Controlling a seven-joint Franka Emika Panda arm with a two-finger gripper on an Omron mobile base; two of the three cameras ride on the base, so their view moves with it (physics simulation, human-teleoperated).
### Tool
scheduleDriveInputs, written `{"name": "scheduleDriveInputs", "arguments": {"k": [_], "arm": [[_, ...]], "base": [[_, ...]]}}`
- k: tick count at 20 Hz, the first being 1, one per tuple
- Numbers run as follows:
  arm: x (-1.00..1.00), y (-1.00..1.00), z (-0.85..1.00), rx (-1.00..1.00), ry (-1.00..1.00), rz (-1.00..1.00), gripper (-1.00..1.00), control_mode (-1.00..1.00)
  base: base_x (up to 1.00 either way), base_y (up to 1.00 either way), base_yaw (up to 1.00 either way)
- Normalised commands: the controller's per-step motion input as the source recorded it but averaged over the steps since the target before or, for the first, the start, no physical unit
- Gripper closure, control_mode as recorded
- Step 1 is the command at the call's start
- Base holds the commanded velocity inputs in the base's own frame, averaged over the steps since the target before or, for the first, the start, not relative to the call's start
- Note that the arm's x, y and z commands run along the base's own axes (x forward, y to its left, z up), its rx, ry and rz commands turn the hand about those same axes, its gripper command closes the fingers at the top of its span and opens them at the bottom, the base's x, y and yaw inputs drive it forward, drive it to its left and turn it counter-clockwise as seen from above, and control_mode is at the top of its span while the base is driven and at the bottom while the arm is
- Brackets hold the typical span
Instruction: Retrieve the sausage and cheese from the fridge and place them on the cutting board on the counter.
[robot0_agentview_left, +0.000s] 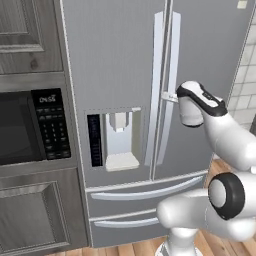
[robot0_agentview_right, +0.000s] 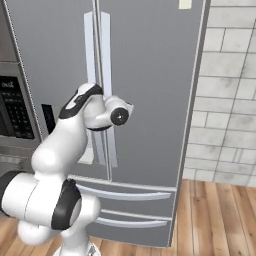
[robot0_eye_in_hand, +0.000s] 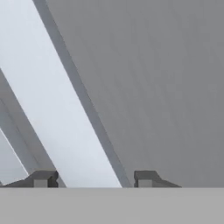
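At the hand view's bottom, the pincer (robot0_eye_in_hand: 92, 178) stands apart, straddling the pale door handle (robot0_eye_in_hand: 57, 113). Beyond, the fridge (robot0_agentview_left: 120, 60) fills mid-frame, doors closed. The handle looks stiff and smooth; grip mid-bar.

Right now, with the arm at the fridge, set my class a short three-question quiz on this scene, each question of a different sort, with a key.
1. True or false: both fridge doors are shut.
2. Which part does the pincer straddle? A) a lower drawer pull B) the right door's handle C) the water dispenser
3. Fill in: the black appliance left of the fridge is a ____.

Key
1. True: both doors lie flush.
2. B: in the hand view the pale bar runs between the two fingertips, which stand apart on either side of it.
3. Microwave.
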Motion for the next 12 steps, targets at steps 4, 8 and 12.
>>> {"name": "scheduleDriveInputs", "arguments": {"k": [4, 8, 12], "arm": [[-0.73, -0.44, 0.11, -0.04, 0.0, 0.0, 1.0, -1.0], [-0.87, -0.63, 0.24, -0.07, 0.0, 0.0, 1.0, -1.0], [-0.62, -0.76, 0.24, -0.11, 0.06, 0.06, 1.0, -1.0]], "base": [[0.0, 0.0, 0.0], [0.0, 0.0, 0.0], [0.0, 0.0, 0.0]]}}
